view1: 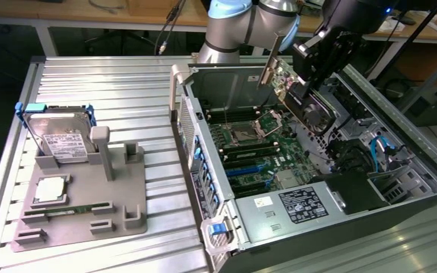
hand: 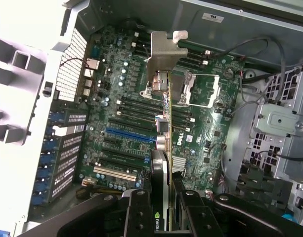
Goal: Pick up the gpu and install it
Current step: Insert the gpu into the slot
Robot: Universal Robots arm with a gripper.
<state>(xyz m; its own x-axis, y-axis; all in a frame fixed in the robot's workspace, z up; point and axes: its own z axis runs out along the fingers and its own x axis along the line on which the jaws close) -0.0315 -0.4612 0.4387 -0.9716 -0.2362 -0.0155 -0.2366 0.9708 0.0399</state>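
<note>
1. Nearest in the exterior view, a grey fixture tray (view1: 120,187) lies on the ribbed metal table (view1: 112,85), to the exterior view's left of the computer case (view1: 226,244). A hard drive (view1: 61,136) stands upright at the tray's far end and a RAM stick (view1: 66,207) lies low near its front.
2. The case lies on its side with its open face up. Its near end is taken up by the power supply (view1: 298,205), and thin metal walls rim the opening all round.
3. Further in, the motherboard (view1: 256,153) forms the floor of the opening. In the wrist view the blue slot (hand: 129,134) lies bare among the other slots, while the drive cage (hand: 280,123) and loose cables crowd one side.
4. The gpu (view1: 307,105) hangs tilted over the motherboard's far half, apart from the board. Its silver bracket (view1: 268,71) is toward the case's rear wall.
5. The gripper (hand: 163,202) is closed partway, clamped on the gpu. In the wrist view its black fingers (hand: 136,212) press both faces of the edge-on card.
6. Farthest back, the arm (view1: 234,28) rises behind the case.
</note>
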